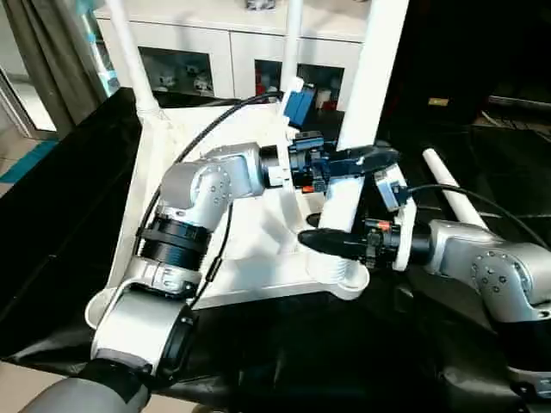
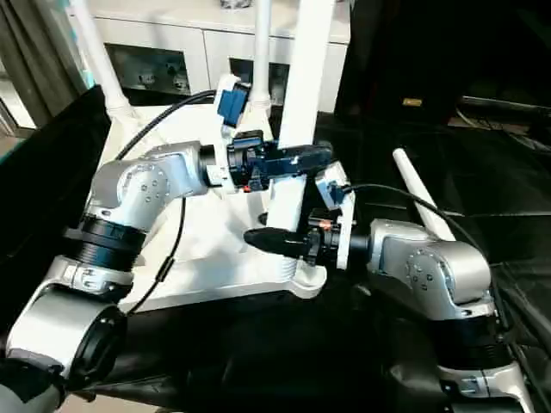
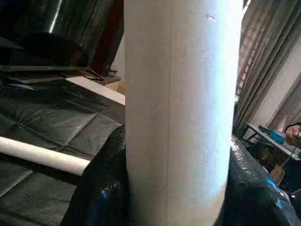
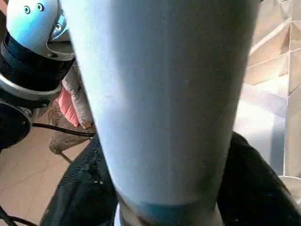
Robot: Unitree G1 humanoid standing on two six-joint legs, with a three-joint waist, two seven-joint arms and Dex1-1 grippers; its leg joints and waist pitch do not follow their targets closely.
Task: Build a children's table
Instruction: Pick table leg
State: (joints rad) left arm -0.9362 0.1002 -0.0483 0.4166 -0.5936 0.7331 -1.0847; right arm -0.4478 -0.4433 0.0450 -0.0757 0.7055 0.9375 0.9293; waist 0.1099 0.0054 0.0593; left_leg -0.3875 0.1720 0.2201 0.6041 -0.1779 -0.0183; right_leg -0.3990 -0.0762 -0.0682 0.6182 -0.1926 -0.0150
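The children's table lies upside down; its white ribbed top [image 1: 267,255] rests on the black-sheeted table. Two legs stand in the far sockets, one at the left [image 1: 129,52] and one at the back [image 1: 293,34]. A third leg [image 1: 366,103] stands upright in the near right corner socket [image 1: 346,280]. My left gripper [image 1: 362,159] is shut on this leg at mid height, its fingers [image 3: 99,188] flanking the tube [image 3: 178,113]. My right gripper [image 1: 331,243] is shut on the same leg [image 4: 164,94] just above the socket. A fourth leg [image 1: 456,194] lies loose on the black sheet to the right.
A white cabinet with glass doors [image 1: 189,60] stands behind the table. Grey curtains [image 1: 52,52] hang at the far left. The black sheet [image 1: 52,215] surrounds the white top, and its near edge drops off at the bottom left. A black cable [image 1: 198,138] loops over my left arm.
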